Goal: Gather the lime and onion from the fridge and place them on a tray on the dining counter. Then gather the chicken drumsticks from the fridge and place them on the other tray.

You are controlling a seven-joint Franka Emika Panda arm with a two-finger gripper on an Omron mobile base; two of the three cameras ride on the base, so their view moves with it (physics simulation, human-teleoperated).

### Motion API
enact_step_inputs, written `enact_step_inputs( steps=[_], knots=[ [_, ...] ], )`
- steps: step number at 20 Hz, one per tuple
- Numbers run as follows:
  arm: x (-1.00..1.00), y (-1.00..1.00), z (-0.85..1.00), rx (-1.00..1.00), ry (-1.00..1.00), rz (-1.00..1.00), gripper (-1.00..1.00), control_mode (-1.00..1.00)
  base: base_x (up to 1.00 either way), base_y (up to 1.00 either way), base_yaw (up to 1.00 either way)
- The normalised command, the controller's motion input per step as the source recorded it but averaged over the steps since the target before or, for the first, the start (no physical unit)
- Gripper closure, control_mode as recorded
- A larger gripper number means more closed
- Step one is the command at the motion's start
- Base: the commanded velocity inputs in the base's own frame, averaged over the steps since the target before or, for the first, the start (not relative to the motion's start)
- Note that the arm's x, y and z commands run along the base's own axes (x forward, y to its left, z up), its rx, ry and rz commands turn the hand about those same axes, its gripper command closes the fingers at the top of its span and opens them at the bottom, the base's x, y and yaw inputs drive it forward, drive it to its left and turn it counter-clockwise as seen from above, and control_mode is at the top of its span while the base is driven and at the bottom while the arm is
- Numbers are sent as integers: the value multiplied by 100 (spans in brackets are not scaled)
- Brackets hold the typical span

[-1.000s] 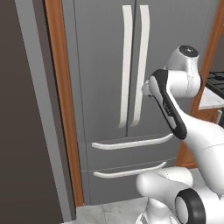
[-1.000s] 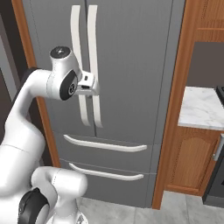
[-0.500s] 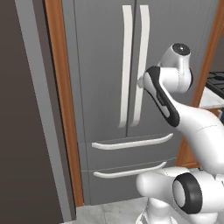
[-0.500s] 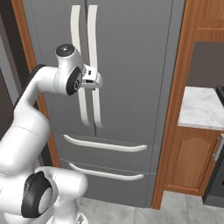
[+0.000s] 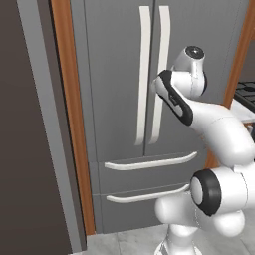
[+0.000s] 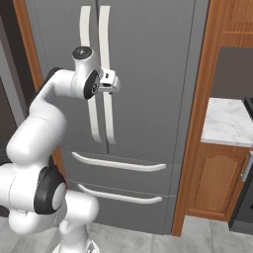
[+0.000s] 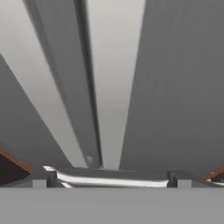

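Note:
The fridge point(image 5: 114, 60) fills the middle of both base views, both doors shut, its two long white handles point(image 6: 104, 59) side by side at the centre seam. My gripper point(image 6: 113, 83) is raised to mid-handle height, right in front of the right door's handle. In the hand view the fingertips point(image 7: 51, 177) stand wide apart, so the gripper point(image 7: 111, 178) is open with nothing in it, looking along the handles point(image 7: 111, 87) down to a drawer handle. The lime, onion and chicken drumsticks are hidden behind the shut doors. Both trays and the dining counter are out of view.
Two lower drawers with curved white handles point(image 5: 149, 162) sit under the doors. Wooden trim point(image 6: 197, 123) frames the fridge. To its right stands a marble-topped wall counter point(image 6: 227, 123) over a wooden cabinet point(image 6: 217, 183). A dark panel point(image 5: 30, 149) rises at the left.
The arm has lifted and reached forward, bringing the hand up and closer to the fridge's right handle. The gripper has stayed open. The doors have not moved.

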Motion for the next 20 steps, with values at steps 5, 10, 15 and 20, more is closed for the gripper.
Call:
enact_step_inputs(
  steps=[5, 10, 15, 20],
  knots=[
    [46, 8, 0, 0, -5, -2, -100, -100, 0, 0, 0],
    [32, 6, 0, -2, -9, -1, -100, -100, 0, 0, 0],
    [33, 0, 0, -1, -9, -1, -100, -100, 0, 0, 0],
    [33, 0, 0, 0, -9, 0, -100, -100, 0, 0, 0]
  ],
)
